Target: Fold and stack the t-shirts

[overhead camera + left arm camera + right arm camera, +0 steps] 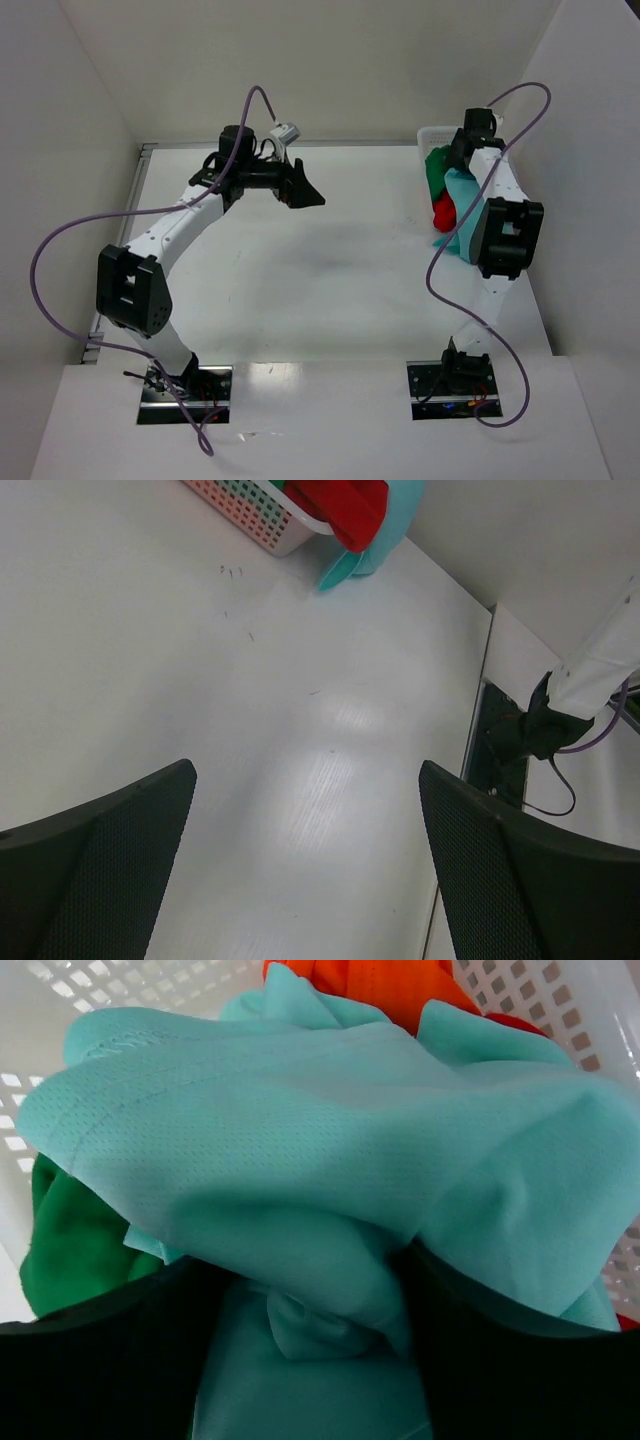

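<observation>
The t-shirts are piled in a white lattice basket (432,133) at the far right of the table. A teal shirt (462,205) hangs over the basket's near side, with a dark green shirt (436,170) and a red one (444,212) beside it. My right gripper (462,150) is down in the pile. In the right wrist view it (310,1330) has a bunched fold of the teal shirt (300,1140) between its fingers, with green (70,1240) at the left and orange (400,985) behind. My left gripper (305,190) is open and empty above the table's far middle.
White walls close in the table on the left, back and right. In the left wrist view the basket (250,510) with the red shirt (345,505) and a teal corner (345,568) is at the top. The right arm's base (530,730) is at the table's near edge.
</observation>
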### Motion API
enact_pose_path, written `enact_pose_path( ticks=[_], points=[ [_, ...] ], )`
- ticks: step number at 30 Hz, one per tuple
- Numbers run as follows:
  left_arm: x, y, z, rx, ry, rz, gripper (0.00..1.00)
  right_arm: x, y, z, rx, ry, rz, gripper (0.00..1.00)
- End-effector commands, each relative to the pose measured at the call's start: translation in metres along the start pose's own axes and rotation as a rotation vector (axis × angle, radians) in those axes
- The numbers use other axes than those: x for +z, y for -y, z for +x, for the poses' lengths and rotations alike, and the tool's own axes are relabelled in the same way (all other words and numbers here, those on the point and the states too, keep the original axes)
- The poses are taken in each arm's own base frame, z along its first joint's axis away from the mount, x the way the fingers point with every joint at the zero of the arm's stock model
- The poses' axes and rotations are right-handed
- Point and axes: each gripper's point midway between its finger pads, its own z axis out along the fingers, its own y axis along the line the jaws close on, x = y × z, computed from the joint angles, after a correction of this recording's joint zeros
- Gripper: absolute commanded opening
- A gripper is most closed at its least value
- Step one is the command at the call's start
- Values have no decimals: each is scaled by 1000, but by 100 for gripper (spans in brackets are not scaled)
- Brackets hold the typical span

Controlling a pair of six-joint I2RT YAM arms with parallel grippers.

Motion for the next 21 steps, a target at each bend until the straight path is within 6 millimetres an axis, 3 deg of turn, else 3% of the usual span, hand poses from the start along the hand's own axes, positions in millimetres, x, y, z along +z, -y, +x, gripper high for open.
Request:
enact_pose_path(
  ticks=[1, 3, 4, 6, 8, 11, 15, 17, 21],
  points=[
    [2, 4, -19, 72, 30, 31, 100, -31, -14, -42, 21, 110, -67, 78],
    [2, 6, -18, 72, 28, 40, 100, -51, -14, -57, 33, 149, -92, 87],
    [2, 6, -18, 72, 28, 40, 100, -74, -12, -74, 47, 199, -106, 93],
    [2, 8, -19, 79, 32, 50, 100, -96, -11, -85, 57, 234, -132, 97],
    [1, 9, -17, 77, 30, 50, 100, -125, -11, -101, 69, 287, -170, 99],
    [-2, 14, -15, 82, 32, 59, 100, -157, -10, -107, 73, 317, -218, 99],
    [-6, 18, -11, 85, 34, 60, 100, -164, -6, -84, 70, 276, -232, 94],
    [-7, 19, -9, 93, 34, 60, 100, -157, -4, -68, 67, 238, -209, 90],
    [-12, 24, -9, 104, 44, 52, 100, -124, 0, -18, 46, 120, -175, 87]
  ],
)
